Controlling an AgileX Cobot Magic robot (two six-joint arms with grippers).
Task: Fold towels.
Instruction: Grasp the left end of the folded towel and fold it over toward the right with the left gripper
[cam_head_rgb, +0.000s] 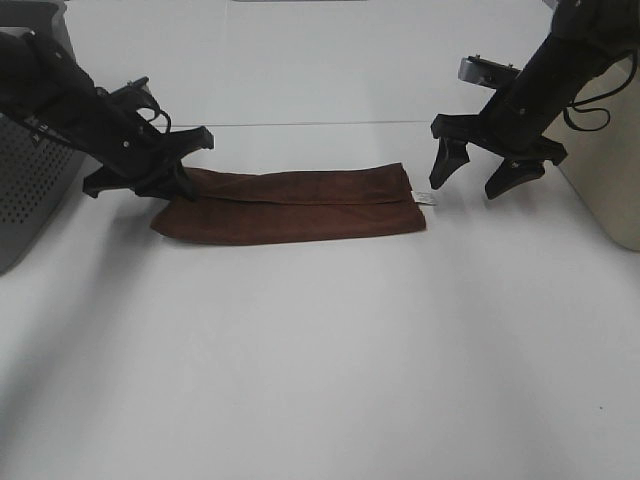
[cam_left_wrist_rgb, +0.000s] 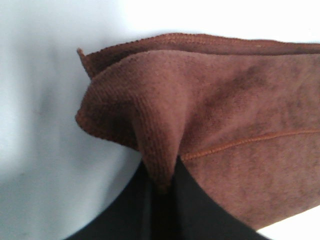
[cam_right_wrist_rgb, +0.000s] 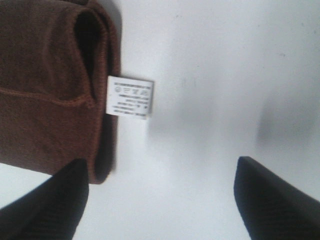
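While your left gripper (cam_head_rgb: 185, 185) clamps a raised fold at the left end of the towel (cam_head_rgb: 300, 210), it lies folded into a long strip nearer the far edge of the counter (cam_head_rgb: 320, 380) than the near one. Your right gripper (cam_head_rgb: 466, 187) hangs with jaws spread, just beside the end bearing the white tag (cam_head_rgb: 423, 197).

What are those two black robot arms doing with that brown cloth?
They are folding a towel. The brown towel lies on the white table, already folded into a long strip. The left gripper pinches a bit of cloth at one end. The right gripper is open, hanging just past the other end, near the little white tag, holding nothing.
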